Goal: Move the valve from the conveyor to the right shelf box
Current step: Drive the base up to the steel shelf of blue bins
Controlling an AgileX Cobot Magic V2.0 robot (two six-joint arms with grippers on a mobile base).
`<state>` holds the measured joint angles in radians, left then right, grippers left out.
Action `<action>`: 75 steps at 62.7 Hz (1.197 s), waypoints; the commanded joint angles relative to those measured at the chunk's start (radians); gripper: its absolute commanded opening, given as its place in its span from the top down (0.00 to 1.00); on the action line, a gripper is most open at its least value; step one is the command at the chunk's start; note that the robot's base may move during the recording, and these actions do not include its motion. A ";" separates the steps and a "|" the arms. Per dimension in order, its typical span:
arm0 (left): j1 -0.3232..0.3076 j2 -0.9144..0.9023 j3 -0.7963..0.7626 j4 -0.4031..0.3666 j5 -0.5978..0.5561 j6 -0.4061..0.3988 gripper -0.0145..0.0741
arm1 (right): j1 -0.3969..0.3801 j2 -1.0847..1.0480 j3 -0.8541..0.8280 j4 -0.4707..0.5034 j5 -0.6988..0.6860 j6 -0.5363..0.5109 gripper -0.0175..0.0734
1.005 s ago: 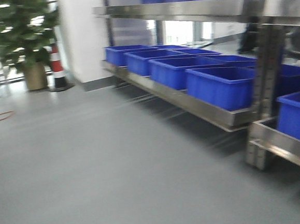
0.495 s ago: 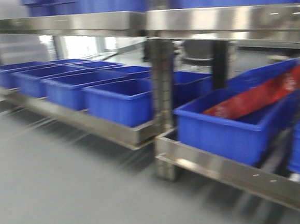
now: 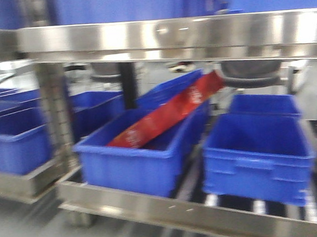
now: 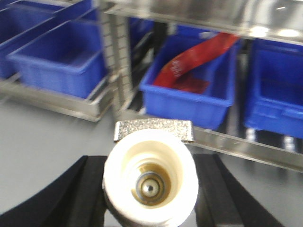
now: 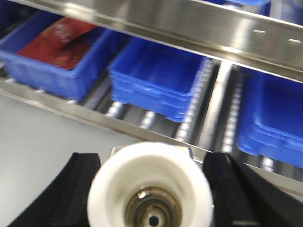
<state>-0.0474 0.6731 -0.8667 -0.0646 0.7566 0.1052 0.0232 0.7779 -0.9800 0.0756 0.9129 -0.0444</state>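
A white valve (image 4: 150, 182) with a brass core sits between the black fingers (image 4: 87, 189) of my left gripper (image 4: 150, 198), which is shut on it, open end towards the camera. A second white valve (image 5: 150, 189) sits the same way in my right gripper (image 5: 150, 198), between its black fingers (image 5: 78, 184). Both are held above grey floor in front of a steel shelf (image 3: 176, 209). Blue shelf boxes stand on it: one holding a red strip (image 3: 164, 115) and an empty one (image 3: 255, 157) to its right. The shelf's roller conveyor is in view.
The shelf's upper steel level (image 3: 168, 38) overhangs the boxes, and an upright post (image 3: 53, 105) stands at the left. More blue boxes (image 3: 12, 141) sit on the left bay. The right wrist view shows roller tracks (image 5: 208, 109) between boxes (image 5: 156, 75).
The front view has swung right along the shelf. The plant and cone are gone, and the box with the red strip has come to the middle and closer.
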 commanded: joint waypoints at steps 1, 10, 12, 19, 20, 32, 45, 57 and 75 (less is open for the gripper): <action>0.001 -0.007 -0.006 -0.012 -0.049 -0.001 0.96 | -0.002 -0.011 -0.007 -0.010 -0.061 -0.008 0.99; 0.001 -0.007 -0.006 -0.012 -0.049 -0.001 0.96 | -0.002 -0.011 -0.007 -0.010 -0.061 -0.008 0.99; 0.001 -0.007 -0.006 -0.012 -0.049 -0.001 0.96 | -0.002 -0.011 -0.007 -0.010 -0.061 -0.008 0.99; 0.001 -0.007 -0.006 -0.012 -0.049 -0.001 0.96 | -0.002 -0.011 -0.007 -0.010 -0.061 -0.008 0.99; 0.001 -0.007 -0.006 -0.012 -0.049 -0.001 0.96 | -0.002 -0.011 -0.007 -0.010 -0.061 -0.008 0.99; 0.001 -0.007 -0.006 -0.012 -0.049 -0.001 0.96 | -0.002 -0.011 -0.007 -0.010 -0.061 -0.008 0.99; 0.001 -0.007 -0.006 -0.012 -0.049 -0.001 0.96 | -0.002 -0.011 -0.007 -0.010 -0.061 -0.008 0.99; 0.001 -0.007 -0.006 -0.012 -0.049 -0.001 0.96 | -0.002 -0.011 -0.007 -0.010 -0.061 -0.008 0.99; 0.001 -0.007 -0.006 -0.012 -0.049 -0.001 0.96 | -0.002 -0.011 -0.007 -0.010 -0.061 -0.008 0.99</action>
<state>-0.0474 0.6731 -0.8667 -0.0706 0.7566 0.1052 0.0232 0.7779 -0.9800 0.0717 0.9129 -0.0444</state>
